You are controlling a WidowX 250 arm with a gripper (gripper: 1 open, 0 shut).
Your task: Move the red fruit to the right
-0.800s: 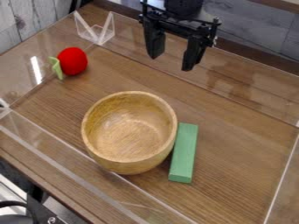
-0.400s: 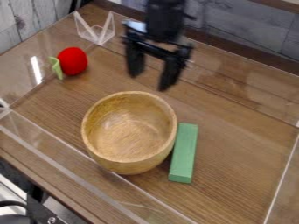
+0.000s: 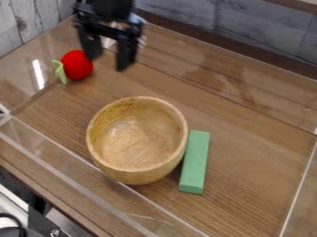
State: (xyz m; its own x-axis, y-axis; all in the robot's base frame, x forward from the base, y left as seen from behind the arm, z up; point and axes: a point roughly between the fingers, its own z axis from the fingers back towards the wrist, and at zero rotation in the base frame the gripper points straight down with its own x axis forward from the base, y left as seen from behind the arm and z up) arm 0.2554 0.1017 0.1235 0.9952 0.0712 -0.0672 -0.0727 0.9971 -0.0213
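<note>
The red fruit (image 3: 77, 64) is a small round bright-red toy with a green leafy end on its left side; it rests on the wooden table near the back left corner. My gripper (image 3: 109, 52) hangs open just to the right of the fruit and slightly above it, its two dark fingers apart with nothing between them. One finger (image 3: 89, 46) stands close to the fruit's upper right edge; I cannot tell whether it touches.
A wooden bowl (image 3: 136, 139) sits in the middle front of the table. A flat green block (image 3: 196, 161) lies right beside the bowl. Clear acrylic walls (image 3: 74, 180) ring the table.
The gripper has travelled left across the back of the table, from above the right of the bowl to beside the red fruit. It stayed open. The fruit, bowl and block have not moved.
</note>
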